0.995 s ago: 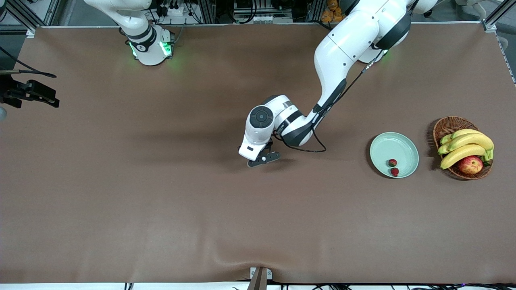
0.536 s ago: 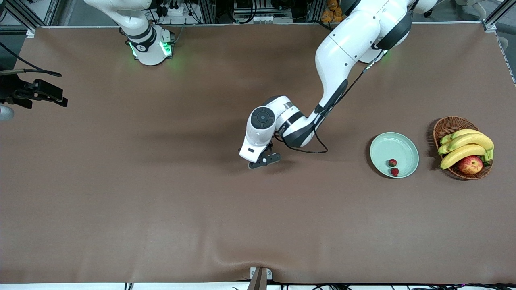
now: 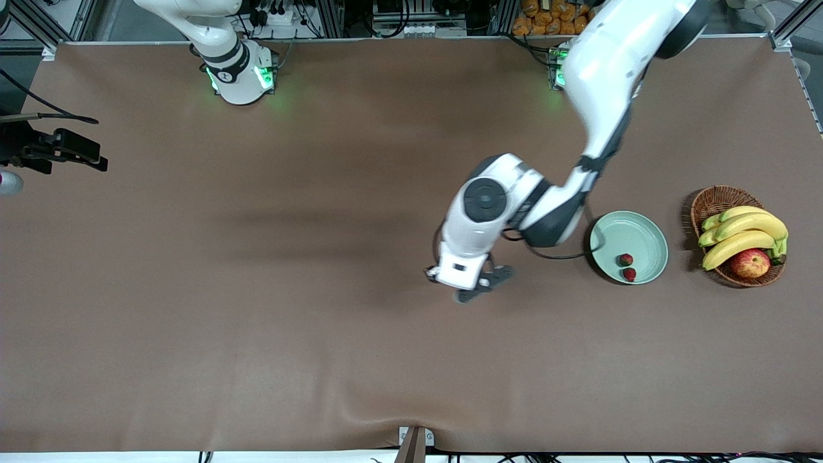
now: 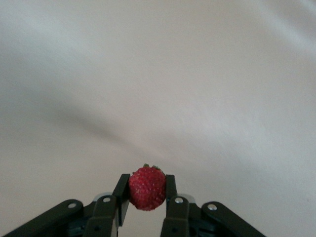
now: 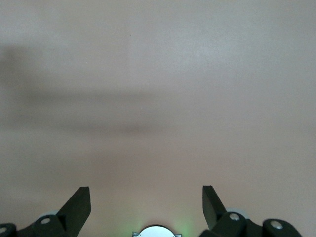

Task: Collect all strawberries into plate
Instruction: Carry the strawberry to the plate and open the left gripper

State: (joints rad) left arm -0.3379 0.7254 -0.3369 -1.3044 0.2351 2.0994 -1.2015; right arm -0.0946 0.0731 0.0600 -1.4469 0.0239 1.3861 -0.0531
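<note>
While the left gripper [image 4: 147, 207] grips a strawberry [image 4: 147, 188] over bare table, the plate [image 3: 636, 229] lies toward the left arm's end — right gripper [image 5: 146, 205] waits, open.

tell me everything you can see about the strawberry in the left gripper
The strawberry is small, red and seed-dotted, with a bit of dark green cap showing at one end. The left gripper is shut on it, a dark finger pressed to each side, and nothing else touches it. It hangs in the air over bare brown table, short of the plate toward the left arm's end. It looks whole and unsquashed.
</note>
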